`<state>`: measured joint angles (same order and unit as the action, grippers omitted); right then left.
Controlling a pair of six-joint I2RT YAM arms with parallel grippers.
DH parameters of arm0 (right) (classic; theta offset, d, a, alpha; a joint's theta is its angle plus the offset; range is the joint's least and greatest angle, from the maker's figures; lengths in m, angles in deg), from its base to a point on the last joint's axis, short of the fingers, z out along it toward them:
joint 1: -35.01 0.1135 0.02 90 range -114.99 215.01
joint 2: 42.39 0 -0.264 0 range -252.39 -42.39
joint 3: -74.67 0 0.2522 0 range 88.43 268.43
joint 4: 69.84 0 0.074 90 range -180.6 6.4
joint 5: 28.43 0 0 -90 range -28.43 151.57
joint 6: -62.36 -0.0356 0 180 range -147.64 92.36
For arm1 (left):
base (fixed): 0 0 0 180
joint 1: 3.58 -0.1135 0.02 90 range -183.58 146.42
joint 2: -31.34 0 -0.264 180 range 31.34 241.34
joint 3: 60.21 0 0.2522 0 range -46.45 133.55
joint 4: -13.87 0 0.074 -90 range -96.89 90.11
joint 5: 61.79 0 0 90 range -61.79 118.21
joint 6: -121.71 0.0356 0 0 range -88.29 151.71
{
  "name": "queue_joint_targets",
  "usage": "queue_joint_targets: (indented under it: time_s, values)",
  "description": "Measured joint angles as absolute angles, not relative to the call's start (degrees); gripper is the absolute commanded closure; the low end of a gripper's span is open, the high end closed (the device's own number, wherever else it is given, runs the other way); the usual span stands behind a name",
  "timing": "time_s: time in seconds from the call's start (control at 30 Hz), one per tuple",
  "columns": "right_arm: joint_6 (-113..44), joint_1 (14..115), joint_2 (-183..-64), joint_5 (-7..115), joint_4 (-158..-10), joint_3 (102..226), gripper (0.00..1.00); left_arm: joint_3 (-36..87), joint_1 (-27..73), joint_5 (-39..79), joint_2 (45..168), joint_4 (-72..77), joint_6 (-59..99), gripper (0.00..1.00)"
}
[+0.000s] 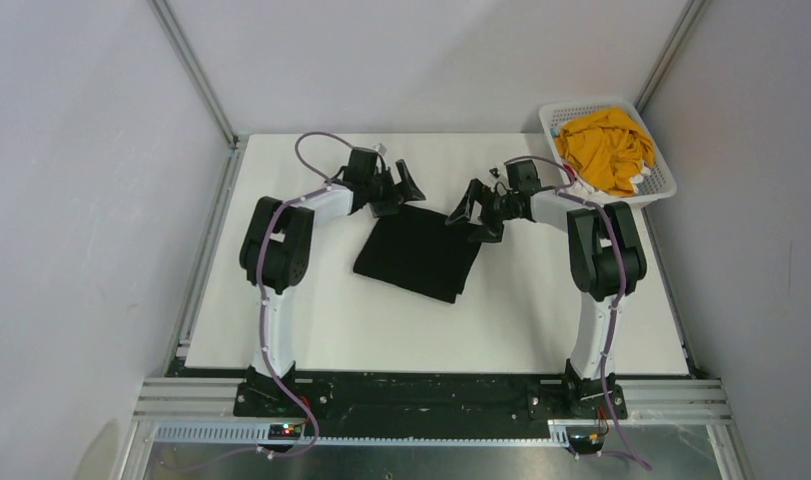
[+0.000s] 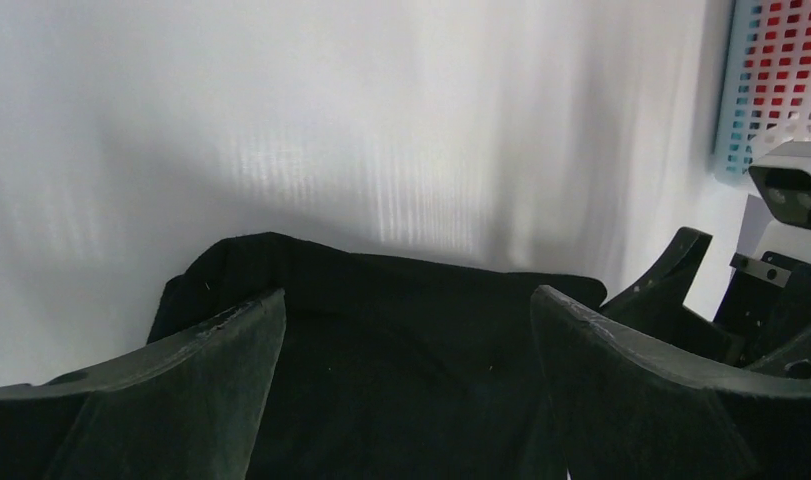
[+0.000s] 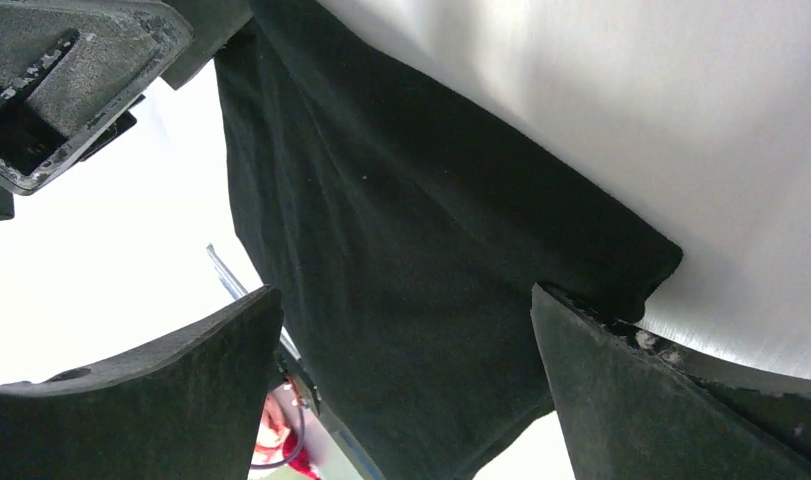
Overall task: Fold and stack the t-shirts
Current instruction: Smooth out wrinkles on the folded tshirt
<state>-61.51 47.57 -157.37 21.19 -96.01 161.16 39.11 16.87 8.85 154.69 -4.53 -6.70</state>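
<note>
Entry, viewing remotely. The folded plain black fabric t-shirt lies flat as a rough rectangle near the middle of the white table, turned slightly askew to the table edges. The left gripper sits at the shirt's far left corner and the right gripper at its far right corner, the two reaching toward each other from opposite sides. Jaws on both are spread wide with nothing pinched between them. In each wrist view I see black cloth in the gap between the fingers, lying on the table surface. Whether any fingertip touches the fabric I cannot tell. The mustard-yellow crumpled fabric t-shirt is heaped in the white plastic lattice basket at the far right corner of the table, well apart from the black shirt. A bit of white cloth shows at the basket's near edge under the yellow one. From the left wrist view, red shows through the basket's lattice wall.
</note>
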Motion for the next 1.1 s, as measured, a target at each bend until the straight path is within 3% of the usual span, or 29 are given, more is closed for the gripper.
queue_joint_targets:
  time_s: [0.3,0.57,0.8,1.1]
  values:
    - [-57.4,46.6,-158.5,23.5,-99.5,164.9,0.01,28.1,16.2,14.1,146.4,-3.1,-7.7,0.0]
    - [-54.9,47.2,-143.5,29.3,-103.7,160.7,0.01,26.0,15.7,21.9,133.5,-10.2,-4.8,0.0]
    - [-61.2,58.3,-131.7,24.1,-91.5,150.2,0.01,14.5,17.8,20.4,116.9,-7.6,-5.3,0.0]
    - [-72.2,66.7,-142.2,17.8,-71.5,142.4,0.01,0.4,23.8,11.8,117.6,2.5,-12.0,0.0]
